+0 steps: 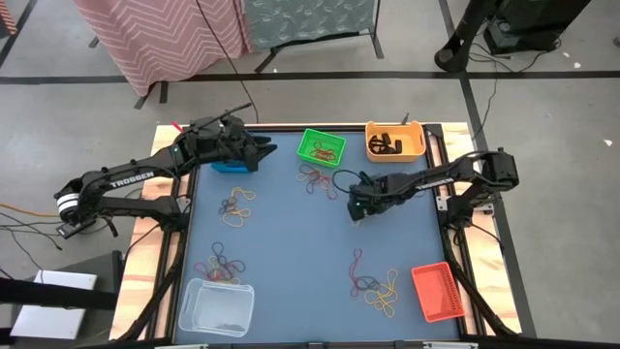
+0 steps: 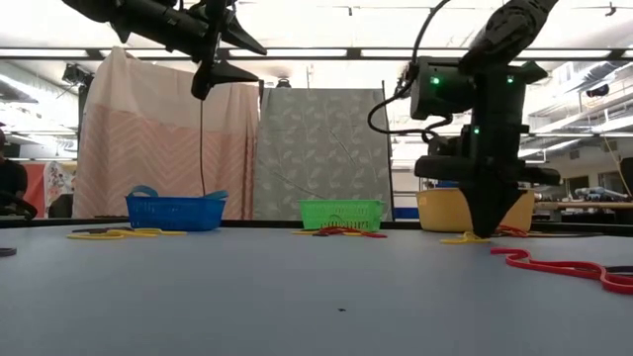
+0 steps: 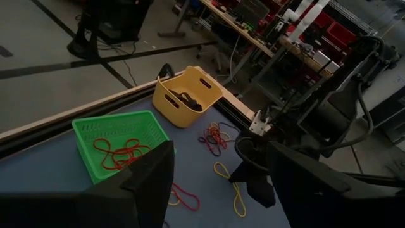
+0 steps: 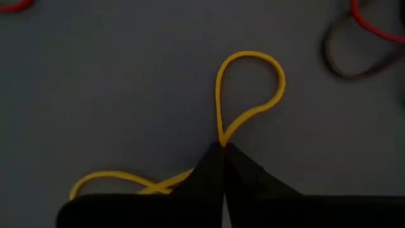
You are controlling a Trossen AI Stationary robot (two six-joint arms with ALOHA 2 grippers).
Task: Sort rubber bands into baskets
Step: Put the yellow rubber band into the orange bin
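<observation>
— Where are you with the sorting?

— Early on, I judge. My right gripper is down on the table, just toward the red basket from the green basket, its jaws pressed together on a yellow rubber band. The band is still flat on the surface, not lifted.

— And what's already sorted?

— The green basket holds red and orange loops, and the yellow-orange basket beside it holds dark ones. The clear basket, well away from the green one, is empty. Loose clusters still lie across the table, so most remains.

— Your other arm?

— The left gripper hangs over the blue basket, next to the green one, jaws apart, nothing between them.

— The surroundings?

— A blue-grey mat on a wood-edged table; beyond the green basket, draped cloth screens and workshop shelving.
</observation>
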